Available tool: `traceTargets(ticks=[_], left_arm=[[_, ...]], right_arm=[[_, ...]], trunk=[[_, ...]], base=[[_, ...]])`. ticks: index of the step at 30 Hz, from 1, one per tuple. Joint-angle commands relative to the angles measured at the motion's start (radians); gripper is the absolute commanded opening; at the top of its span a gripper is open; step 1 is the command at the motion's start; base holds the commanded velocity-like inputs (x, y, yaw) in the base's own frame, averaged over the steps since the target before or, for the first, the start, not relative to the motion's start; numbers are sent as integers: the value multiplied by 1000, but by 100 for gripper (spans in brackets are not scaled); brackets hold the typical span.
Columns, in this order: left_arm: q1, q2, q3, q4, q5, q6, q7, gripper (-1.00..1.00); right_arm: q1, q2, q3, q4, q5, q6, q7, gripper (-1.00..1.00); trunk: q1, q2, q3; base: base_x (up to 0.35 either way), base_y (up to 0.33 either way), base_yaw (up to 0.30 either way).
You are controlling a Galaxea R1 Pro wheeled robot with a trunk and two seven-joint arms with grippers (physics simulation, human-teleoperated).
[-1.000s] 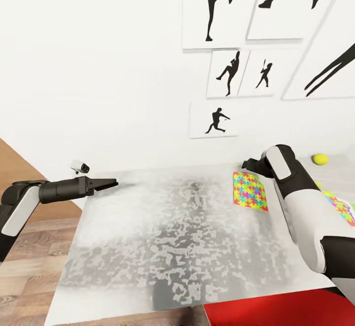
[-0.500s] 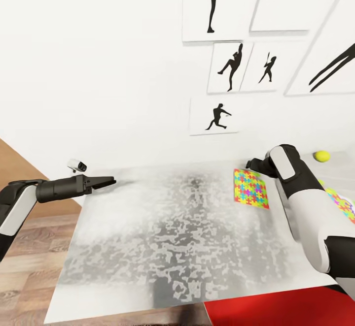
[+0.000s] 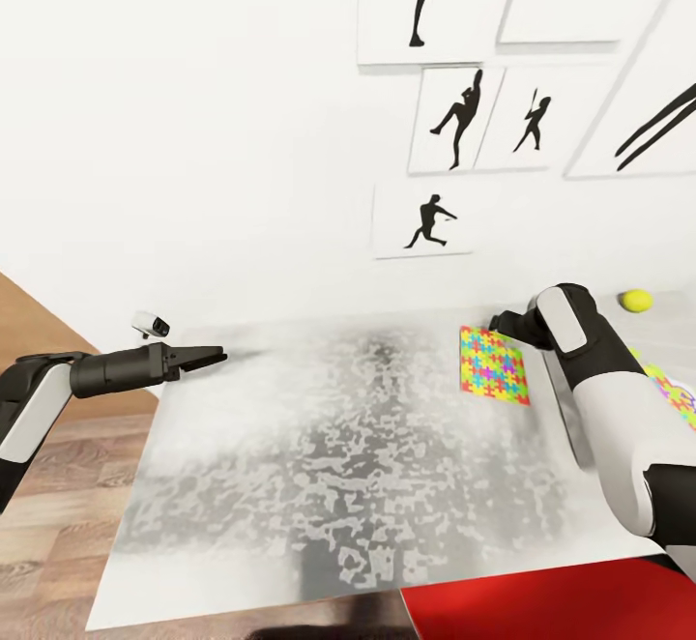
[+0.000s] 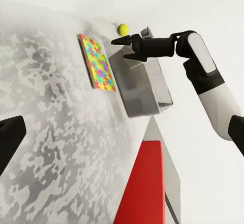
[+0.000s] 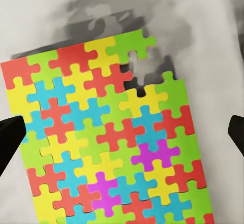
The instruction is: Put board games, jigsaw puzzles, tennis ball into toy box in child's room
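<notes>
**Hovering an open end effector over a flat jigsaw puzzle**

Hanging over a mottled grey-and-white tabletop [image 3: 319, 447], the right end effector [image 4: 121, 49] points down at a flat, rectangular jigsaw puzzle of interlocking red, yellow, green, blue and purple pieces [image 5: 104, 142]. Its two dark fingers stand apart, one to either side of the puzzle in the right wrist view, and hold nothing. The puzzle lies directly below them, flush on the tabletop.

A grey open-topped toy box [image 4: 145, 84] stands just beside the puzzle, under the right forearm. A small yellow-green tennis ball [image 3: 635, 301] rests beyond the right end effector, near the wall. A second multicoloured puzzle [image 3: 672, 391] peeks out past the right arm.

The left end effector [image 3: 215, 358] is held well apart from the puzzle, over the tabletop's far corner, with its dark fingers apart and nothing between them.

The puzzle looks thin, light and fairly stiff, with no raised edge. A pinch from above would likely slip; taking it by one long edge, perhaps after sliding it to the tabletop's rim, seems safer. One corner has missing pieces, so that end may be weaker.
</notes>
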Motion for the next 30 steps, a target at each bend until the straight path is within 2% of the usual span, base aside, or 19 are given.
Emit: traceTargets(ticks=[1, 30], left_arm=[[-1, 1, -2, 0, 2, 4, -2, 100], [-1, 1, -2, 0, 2, 3, -2, 100]], right_arm=[[-1, 0, 0, -1, -10, 2, -9, 100], [-1, 1, -1, -1, -10, 2, -7, 100]], trunk=[[0, -2, -3], [0, -2, -51]], base=[[0, 0, 0], [0, 0, 0]])
